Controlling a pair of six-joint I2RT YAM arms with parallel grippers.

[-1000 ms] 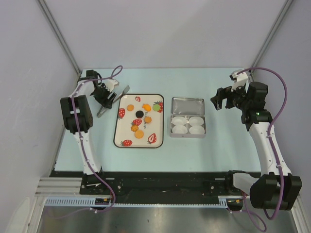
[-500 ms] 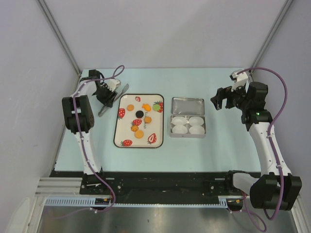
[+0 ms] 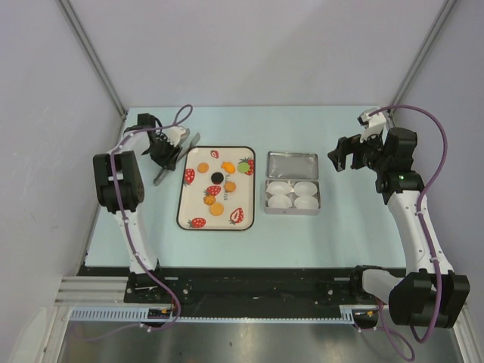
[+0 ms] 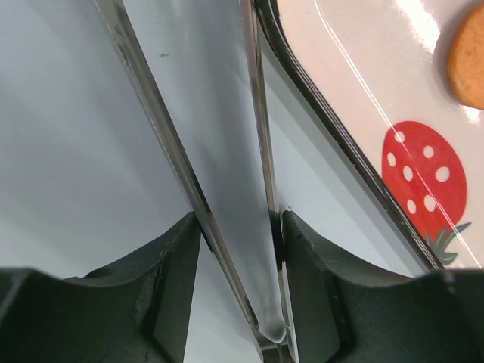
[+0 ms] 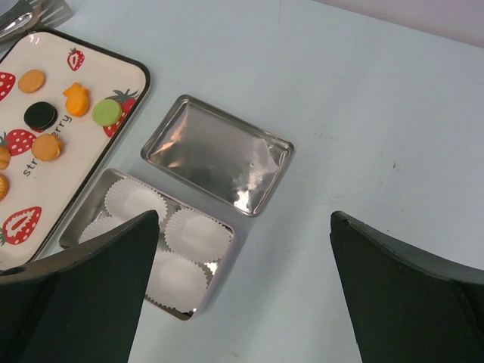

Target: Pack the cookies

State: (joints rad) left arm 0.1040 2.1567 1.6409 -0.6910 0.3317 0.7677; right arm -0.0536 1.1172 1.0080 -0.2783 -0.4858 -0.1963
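The cookies, small orange discs (image 3: 217,209) and one black disc (image 3: 216,178), lie on the strawberry-print tray (image 3: 189,215). In the right wrist view the black cookie (image 5: 40,116) and an orange cookie (image 5: 47,147) show on that tray (image 5: 132,64). My left gripper (image 3: 162,151) is low at the tray's far left corner. Its fingers (image 4: 238,219) press both arms of the metal tongs (image 4: 219,151), which lie on the table (image 3: 175,157). Right of the tin, my right gripper (image 3: 340,155) hangs open and empty (image 5: 243,219).
A metal tin (image 3: 320,198) holding several white paper cups (image 5: 198,234) sits right of the tray, with its lid (image 5: 215,155) lying flat behind it. A green disc (image 5: 107,113) and an orange shaped piece (image 5: 76,97) also lie on the tray.
My left gripper has narrowed onto the tongs, and its arm has shifted slightly toward the front left. The right arm has not moved.
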